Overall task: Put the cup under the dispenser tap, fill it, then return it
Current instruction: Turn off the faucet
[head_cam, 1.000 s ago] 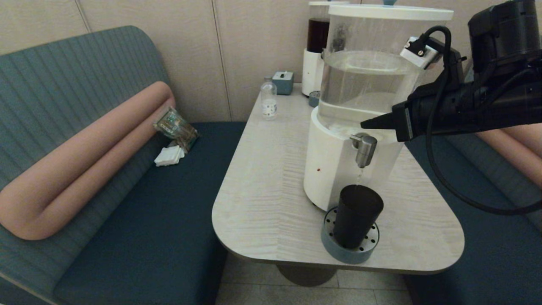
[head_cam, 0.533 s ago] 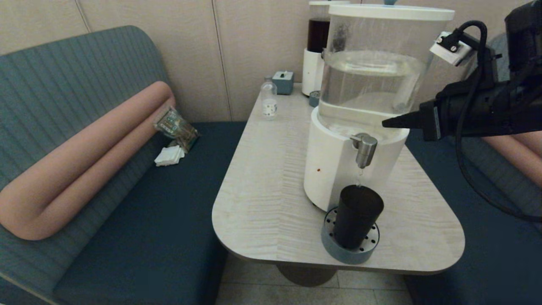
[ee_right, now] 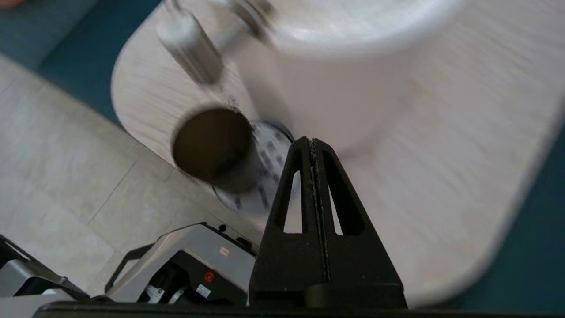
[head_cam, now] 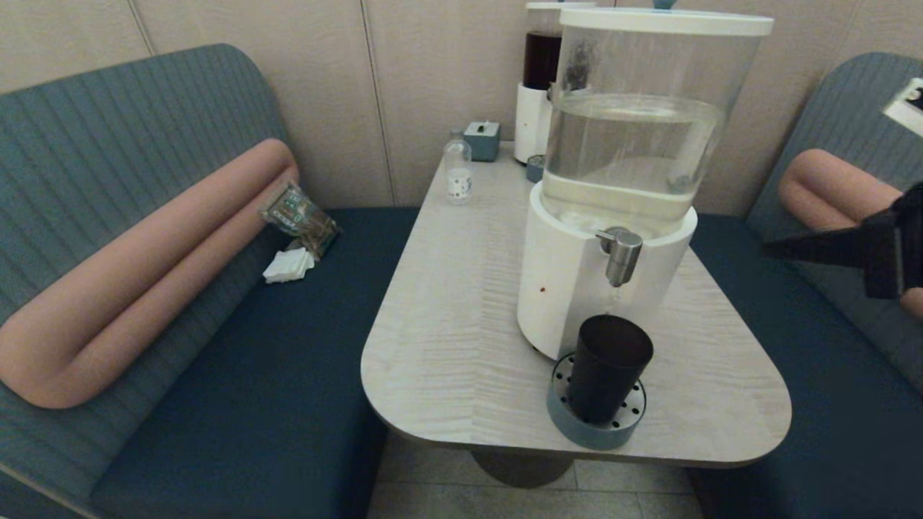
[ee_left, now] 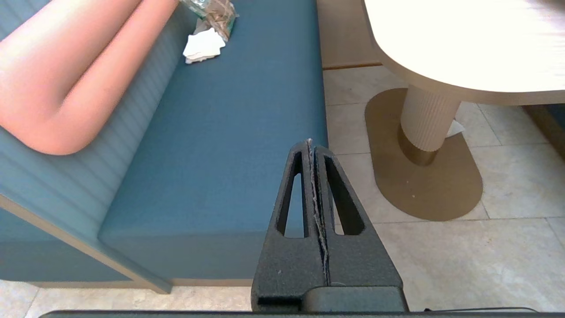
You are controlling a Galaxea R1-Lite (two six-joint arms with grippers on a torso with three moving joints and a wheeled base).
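The right gripper (head_cam: 775, 249) has been drawn well back from the dispenser tap (head_cam: 620, 254); a sec ago it was held close beside the tap's top, half a sec ago it was already off to the right, and now only its tip is seen at the head view's right edge, over the bench seat; its fingers are pressed together w/ nothing between them, as is shown in the right wrist view (ee_right: 312, 145). A thin trickle is still seen below the spout, so the tap was prob. just actuated and filling is judged under way or tapering off; the return step is not yet begun.

The cup (head_cam: 608, 366) is stood upright on the round perforated drip tray (head_cam: 559, 412), directly beneath the spout, near the table's (head_cam: 447, 339) front edge and just beside the white base; it has not been shifted over the three moments. It is seen as a dark, handleless, slightly tapered tumbler; the fill level cannot be told, the inside being dark in the right wrist view (ee_right: 212, 148).

The left gripper (ee_left: 312, 150) is parked low beside the table, over the seat edge and floor; its fingers are closed on nothing.
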